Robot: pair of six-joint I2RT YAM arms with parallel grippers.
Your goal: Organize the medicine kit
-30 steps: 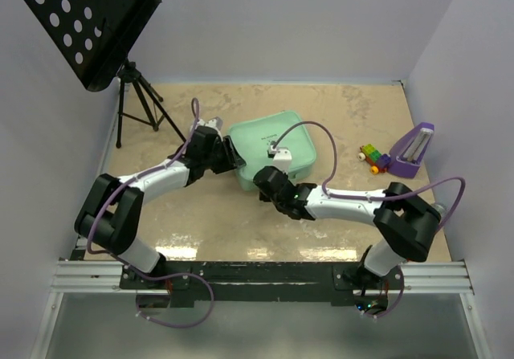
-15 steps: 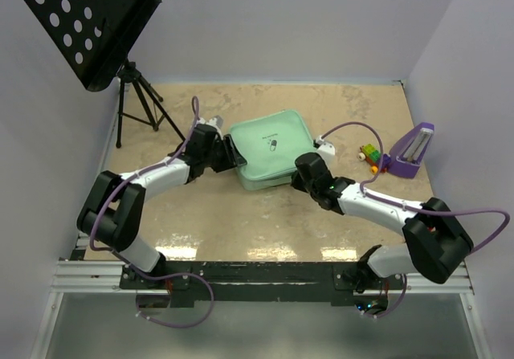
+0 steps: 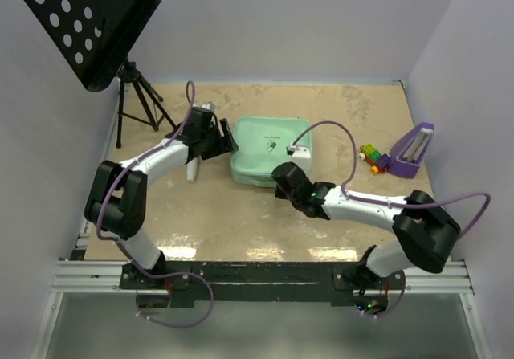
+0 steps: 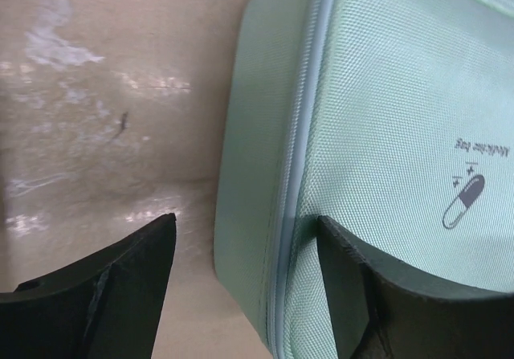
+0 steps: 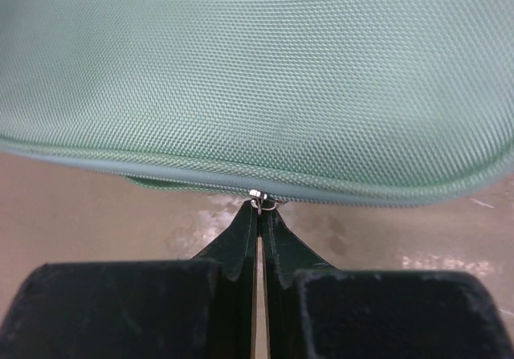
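Note:
The medicine kit (image 3: 269, 144) is a mint-green zipped fabric case with a capsule mark, lying shut in the middle of the table. My left gripper (image 3: 227, 139) stands open astride its left edge. In the left wrist view one finger rests on the lid of the kit (image 4: 385, 134) and the other hangs clear of its side wall over the table, so the left gripper (image 4: 245, 224) does not clamp it. My right gripper (image 3: 283, 174) is at the kit's near edge. In the right wrist view the right gripper (image 5: 259, 211) is shut on the small metal zipper pull (image 5: 262, 201) under the kit (image 5: 257, 70).
A black perforated music stand (image 3: 84, 22) on a tripod (image 3: 138, 106) stands at the back left. A purple wedge (image 3: 413, 150) and coloured toy blocks (image 3: 371, 155) sit at the right. A small white item (image 3: 192, 169) lies under the left forearm.
The left jaws have widened and no longer pinch the kit's edge. The kit has turned squarer on the table. The right gripper slid right, then partway back left, along the near edge, still shut.

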